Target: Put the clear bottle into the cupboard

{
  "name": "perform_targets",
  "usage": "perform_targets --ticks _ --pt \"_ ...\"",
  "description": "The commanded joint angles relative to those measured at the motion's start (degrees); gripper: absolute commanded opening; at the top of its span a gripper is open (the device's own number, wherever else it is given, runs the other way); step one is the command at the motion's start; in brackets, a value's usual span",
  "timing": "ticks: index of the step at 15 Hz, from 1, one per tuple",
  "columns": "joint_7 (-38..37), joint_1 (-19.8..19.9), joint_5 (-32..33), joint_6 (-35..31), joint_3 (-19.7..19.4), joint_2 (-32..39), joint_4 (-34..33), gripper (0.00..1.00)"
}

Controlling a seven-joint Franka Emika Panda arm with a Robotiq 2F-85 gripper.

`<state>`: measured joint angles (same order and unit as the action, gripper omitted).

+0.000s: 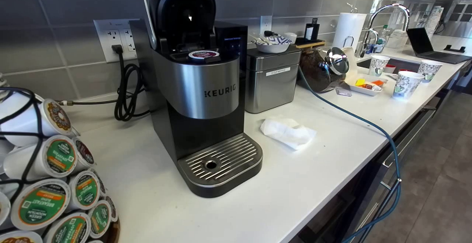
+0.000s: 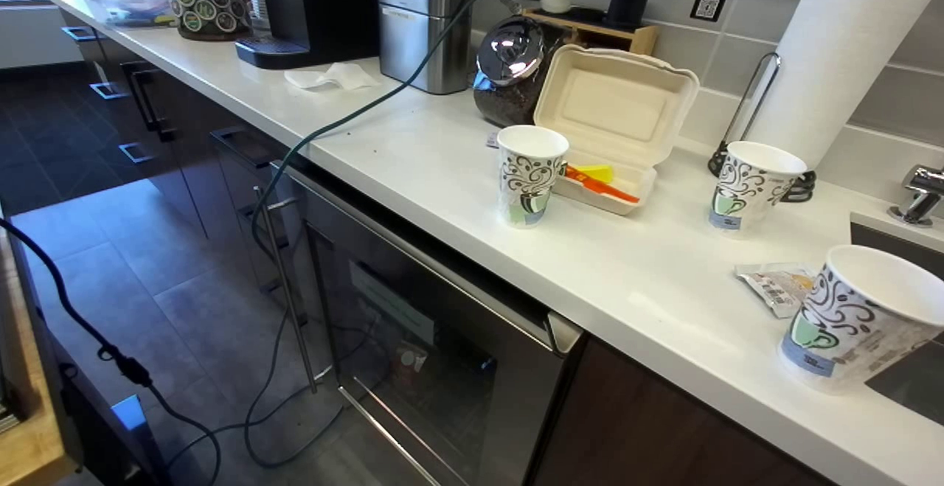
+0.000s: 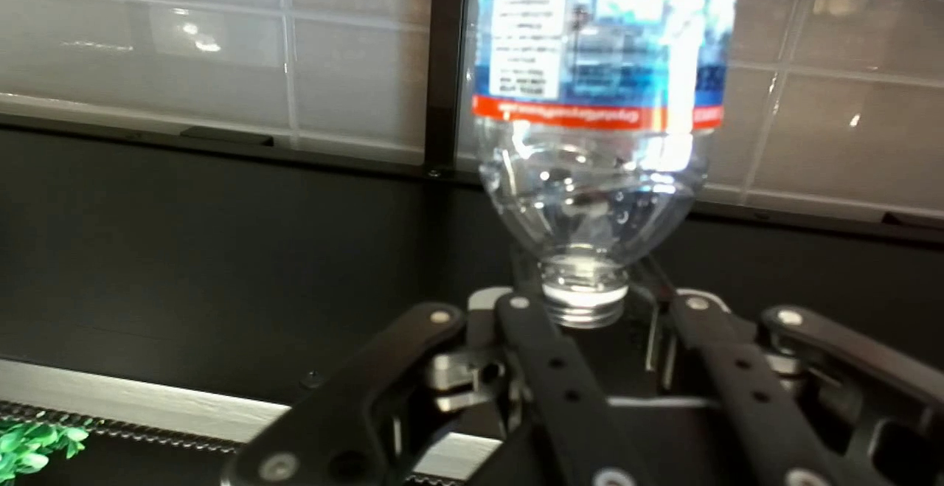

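In the wrist view a clear bottle point(image 3: 590, 154) with a blue, white and red label fills the upper middle. Its uncapped neck points toward my gripper point(image 3: 603, 299), and its far end runs past the top edge. The neck lies between the two fingers point(image 3: 516, 316), which are closed in on it; where the pads meet the plastic is partly hidden. Neither exterior view shows my arm, my gripper or the held bottle. Dark cabinet fronts point(image 2: 612, 412) line the underside of the counter, but I cannot tell whether any of them is the cupboard.
Behind the bottle stretch a black surface point(image 3: 221, 250) and a tiled wall point(image 3: 147, 51); green leaves point(image 3: 37, 442) show low at the left. The counter point(image 1: 177, 217) bears a coffee machine point(image 1: 202, 92) and a paper cup point(image 2: 531, 176). A cable point(image 1: 354, 117) hangs over its edge.
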<state>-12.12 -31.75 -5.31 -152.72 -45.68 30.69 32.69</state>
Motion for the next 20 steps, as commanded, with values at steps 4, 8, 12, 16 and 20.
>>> perform_targets --ticks 4,8,12,16,20 --pt "1.53 3.01 -0.51 -0.39 0.25 1.26 -2.09 0.08" --pt "3.57 4.07 -0.77 0.34 1.14 1.51 -2.50 0.08" --pt "4.19 4.03 -0.69 1.51 2.01 1.94 -2.90 0.08" --pt "2.89 3.87 -0.73 2.04 2.52 2.38 -3.65 0.08" --pt "2.02 3.83 -0.23 2.06 2.08 2.91 -4.14 0.08"
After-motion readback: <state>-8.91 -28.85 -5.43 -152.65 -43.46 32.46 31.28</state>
